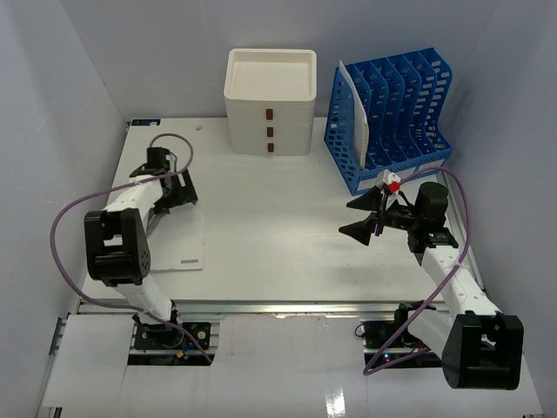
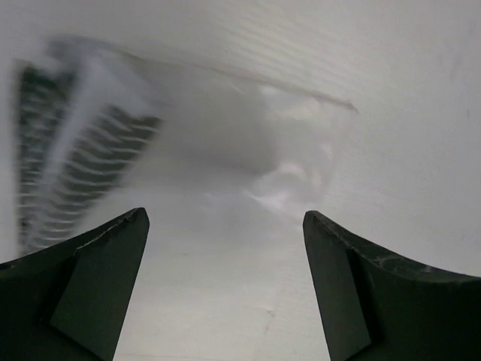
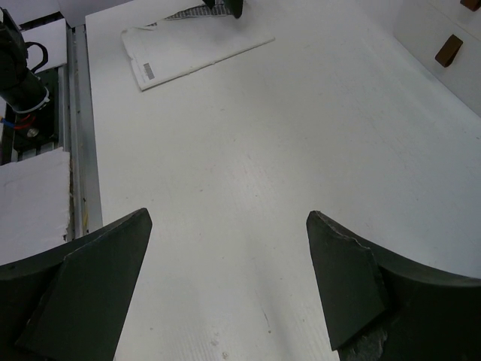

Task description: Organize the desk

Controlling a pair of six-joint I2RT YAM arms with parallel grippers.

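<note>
1. Left jaws: spread wide, nothing betw. them, hanging low over the far end of a white notebook (image 1: 178, 239). Touching the cover or not: can't tell, wrist view too blurred.
2. Notebook lies flat on the left part of the desk (image 1: 287, 226), near the front rail (image 1: 278, 306). Long axis runs front-to-back. A folded striped piece lies slantwise at its left side, barcode label (image 1: 187, 259) at the near end.
3. Key relation: notebook sits directly under the left jaws, striped piece off to their left, and the gap betw. the fingers seems to run across the short axis. Left arm is by far the nearer, so prob. the one to take it. A flat cover gives little to pinch, so an edge looks like the way in.
4. Back centre: cream drawer box (image 1: 270, 100), brown handles down its front.
5. Just right of it: blue file rack (image 1: 392, 117), w/ a white sheet (image 1: 352, 109) standing in its leftmost slot.
6. Right jaws: also spread, empty, held above bare desk in front of the rack and facing left. Notebook is well apart from them, across the desk at the far top of the right wrist view.
7. Count: 1 notebook, 1 drawer box w/ 3 handles, 1 rack, 1 sheet in it.
</note>
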